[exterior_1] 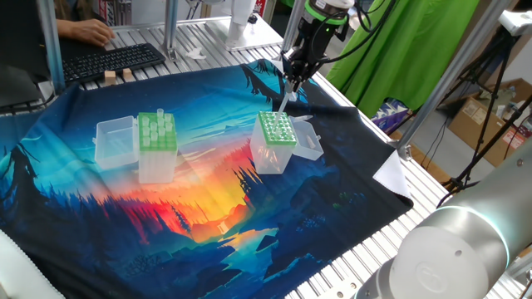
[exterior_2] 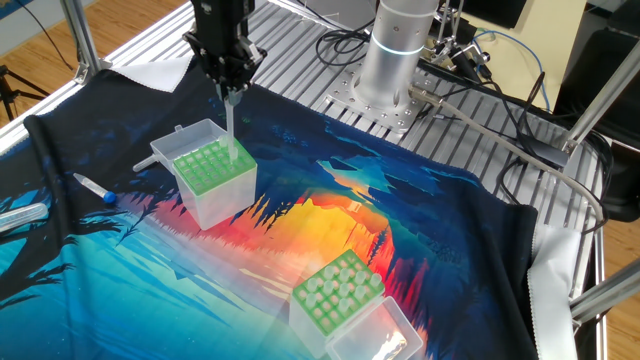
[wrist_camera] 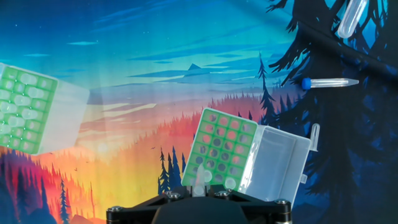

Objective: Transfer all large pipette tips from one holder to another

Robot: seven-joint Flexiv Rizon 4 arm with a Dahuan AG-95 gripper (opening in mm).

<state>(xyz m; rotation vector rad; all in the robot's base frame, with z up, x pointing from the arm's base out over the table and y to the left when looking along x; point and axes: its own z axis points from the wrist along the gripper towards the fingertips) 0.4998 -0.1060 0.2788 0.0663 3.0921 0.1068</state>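
The light-green wide-holed holder (exterior_1: 156, 141) stands at the left with several whitish large pipette tips (exterior_1: 158, 123) upright in it; it also shows in the other fixed view (exterior_2: 335, 290) and the hand view (wrist_camera: 28, 112). The narrower darker-green holder (exterior_1: 276, 133) stands with its clear lid (exterior_1: 309, 143) open and shows in the other views too (exterior_2: 212, 170) (wrist_camera: 221, 149). My gripper (exterior_1: 293, 76) (exterior_2: 230, 92) (wrist_camera: 199, 190) is directly above this holder, shut on one tip (exterior_1: 285, 100) (exterior_2: 230, 125). The tip hangs vertically, its point just above the green plate.
A blue-capped tube (wrist_camera: 329, 82) (exterior_2: 92, 188) and a second clear tube (wrist_camera: 351, 18) (exterior_2: 20, 215) lie on the printed cloth beyond the darker holder. A keyboard (exterior_1: 112, 58) with a person's hand (exterior_1: 87, 31) is at the back. The arm's base (exterior_2: 400, 50) stands at the front right.
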